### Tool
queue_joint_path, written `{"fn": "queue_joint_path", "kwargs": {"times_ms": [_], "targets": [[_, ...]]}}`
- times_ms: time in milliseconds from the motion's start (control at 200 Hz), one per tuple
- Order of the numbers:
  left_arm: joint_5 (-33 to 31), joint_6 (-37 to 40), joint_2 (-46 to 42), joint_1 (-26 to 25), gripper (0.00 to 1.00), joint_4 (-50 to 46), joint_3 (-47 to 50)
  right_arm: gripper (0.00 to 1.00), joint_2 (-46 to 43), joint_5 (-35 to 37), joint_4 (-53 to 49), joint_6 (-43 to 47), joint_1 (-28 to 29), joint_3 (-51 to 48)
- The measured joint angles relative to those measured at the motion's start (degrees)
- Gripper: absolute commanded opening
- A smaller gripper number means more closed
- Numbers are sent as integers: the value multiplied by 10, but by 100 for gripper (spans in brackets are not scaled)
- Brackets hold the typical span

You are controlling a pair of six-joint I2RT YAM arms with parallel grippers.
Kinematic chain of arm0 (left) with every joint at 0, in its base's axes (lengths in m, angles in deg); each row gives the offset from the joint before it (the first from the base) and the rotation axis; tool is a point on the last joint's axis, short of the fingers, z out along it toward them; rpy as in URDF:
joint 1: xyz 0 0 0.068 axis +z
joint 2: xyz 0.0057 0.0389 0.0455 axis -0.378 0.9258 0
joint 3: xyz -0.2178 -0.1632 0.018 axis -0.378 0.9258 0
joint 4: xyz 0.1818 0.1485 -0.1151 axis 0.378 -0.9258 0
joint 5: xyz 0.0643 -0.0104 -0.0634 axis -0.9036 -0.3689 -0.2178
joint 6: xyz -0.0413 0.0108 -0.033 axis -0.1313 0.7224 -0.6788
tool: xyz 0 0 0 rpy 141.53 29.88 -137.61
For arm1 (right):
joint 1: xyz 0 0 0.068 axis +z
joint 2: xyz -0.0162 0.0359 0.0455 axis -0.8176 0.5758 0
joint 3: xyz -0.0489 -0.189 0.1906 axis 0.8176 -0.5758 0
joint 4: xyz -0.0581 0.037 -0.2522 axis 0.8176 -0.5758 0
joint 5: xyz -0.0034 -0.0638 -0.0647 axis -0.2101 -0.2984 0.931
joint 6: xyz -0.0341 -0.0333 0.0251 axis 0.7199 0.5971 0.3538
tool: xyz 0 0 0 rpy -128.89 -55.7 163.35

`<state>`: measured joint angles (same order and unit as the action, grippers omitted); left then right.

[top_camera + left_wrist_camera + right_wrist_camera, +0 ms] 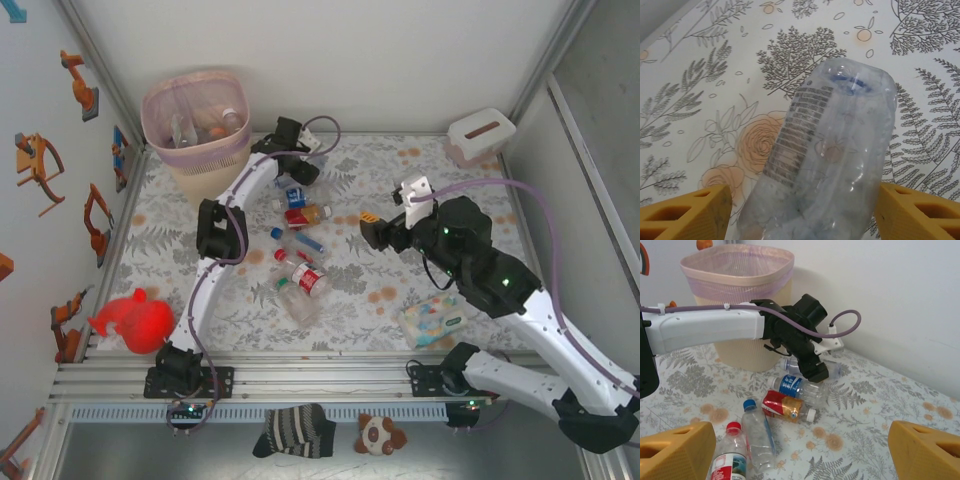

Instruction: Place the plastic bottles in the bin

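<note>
Left gripper [805,194] – yellow fingers either side of a clear bottle [830,140], close against it (squeezing or not, cannot tell). Bin [780,295] stands near, off to its left. Right gripper [800,435] spread wide, empty – loose bottles [792,386] lie ahead of it on the floral table [875,405], bin beyond them.

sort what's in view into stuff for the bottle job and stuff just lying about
For the job: plastic bottles, bin.

Just lying about: tissue box, wipes pack, red toy, striped sock, small plush animal.
</note>
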<state>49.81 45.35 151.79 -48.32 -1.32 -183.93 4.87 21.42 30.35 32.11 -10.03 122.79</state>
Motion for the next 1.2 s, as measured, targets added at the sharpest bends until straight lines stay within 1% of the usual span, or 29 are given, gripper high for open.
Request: {"fn": "queue_joint_path", "kwargs": {"times_ms": [220, 330, 531, 696, 916, 1036, 1197], "targets": [[14, -3, 14, -1, 74, 1, -2, 88, 26, -17, 0, 4, 0, 0], [18, -6, 17, -1, 67, 0, -2, 88, 33, -18, 0, 7, 0, 0], [22, -7, 17, 0, 58, 2, -2, 88, 35, -18, 4, 10, 0, 3], [22, -7, 17, 1, 57, 2, -2, 88, 35, -18, 7, 9, 0, 11], [22, -6, 9, 1, 57, 4, -2, 88, 35, -18, 10, 9, 0, 13], [21, -6, -12, 1, 57, 6, -2, 88, 35, -18, 12, 9, 0, 16], [22, -7, -64, 0, 57, 7, -2, 88, 31, -17, 18, 10, 0, 16]]}}
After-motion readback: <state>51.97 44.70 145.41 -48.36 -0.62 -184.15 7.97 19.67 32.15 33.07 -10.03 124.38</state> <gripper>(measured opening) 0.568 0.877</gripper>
